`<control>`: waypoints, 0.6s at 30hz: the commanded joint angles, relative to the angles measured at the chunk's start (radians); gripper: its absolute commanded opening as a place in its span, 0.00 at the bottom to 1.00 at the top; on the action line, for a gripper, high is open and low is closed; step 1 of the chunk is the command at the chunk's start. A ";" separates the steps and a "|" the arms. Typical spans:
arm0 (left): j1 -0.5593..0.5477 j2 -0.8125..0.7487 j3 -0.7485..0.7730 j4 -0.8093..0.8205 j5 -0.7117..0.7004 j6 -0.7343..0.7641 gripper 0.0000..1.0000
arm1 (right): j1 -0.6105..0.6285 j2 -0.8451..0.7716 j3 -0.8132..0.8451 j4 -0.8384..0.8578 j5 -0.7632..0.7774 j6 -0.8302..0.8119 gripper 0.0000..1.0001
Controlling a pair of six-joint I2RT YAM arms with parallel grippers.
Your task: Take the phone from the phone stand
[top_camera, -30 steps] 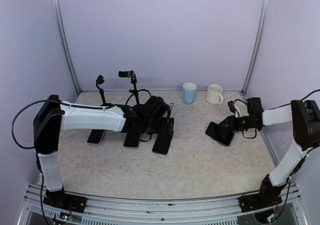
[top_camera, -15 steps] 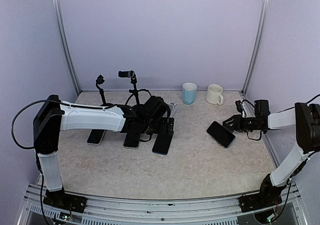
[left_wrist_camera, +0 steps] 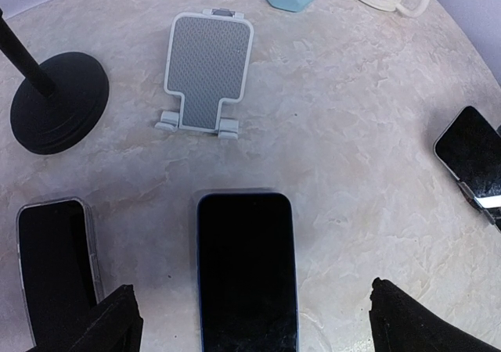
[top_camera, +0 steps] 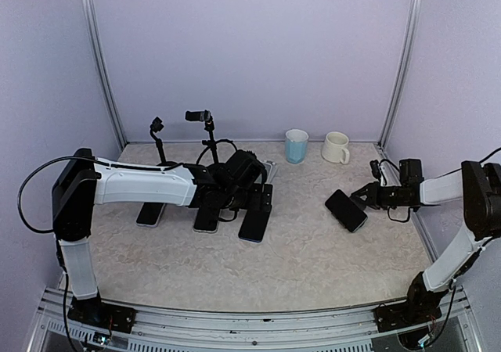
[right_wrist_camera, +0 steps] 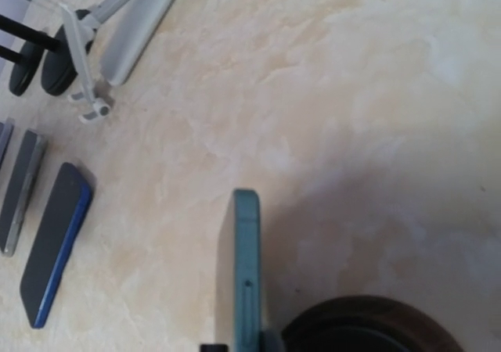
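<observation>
A grey and white phone stand (left_wrist_camera: 207,70) stands empty on the table behind the left gripper; it also shows in the right wrist view (right_wrist_camera: 117,39). My right gripper (top_camera: 366,197) is closing on the end of a teal-edged phone (right_wrist_camera: 246,274), which lies low at the table's right side (top_camera: 345,210), far from the stand. Its dark screen shows in the left wrist view (left_wrist_camera: 470,152). My left gripper (left_wrist_camera: 252,289) is open and empty, its jaws wide apart above a blue-edged phone (left_wrist_camera: 246,270) lying flat on the table.
Two more phones (top_camera: 150,213) (top_camera: 207,215) lie flat left of the blue-edged one (top_camera: 254,223). Two black tripod stands (top_camera: 160,133) (top_camera: 205,125) rise at the back left. A blue cup (top_camera: 296,145) and a white mug (top_camera: 336,147) stand at the back wall.
My right gripper has shifted slightly to the right, and the teal-edged phone has stayed low in about the same place. The left arm has not moved.
</observation>
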 commanded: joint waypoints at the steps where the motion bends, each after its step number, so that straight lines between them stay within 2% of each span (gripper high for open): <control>1: 0.008 -0.039 -0.006 0.006 -0.002 0.015 0.99 | -0.019 -0.010 -0.032 0.019 0.011 0.013 0.19; 10: 0.008 -0.048 -0.004 0.005 -0.004 0.045 0.99 | -0.025 -0.001 -0.043 0.055 -0.025 0.034 0.00; 18: -0.001 -0.072 -0.010 0.020 0.004 0.106 0.99 | -0.025 0.004 -0.051 0.117 -0.120 0.074 0.00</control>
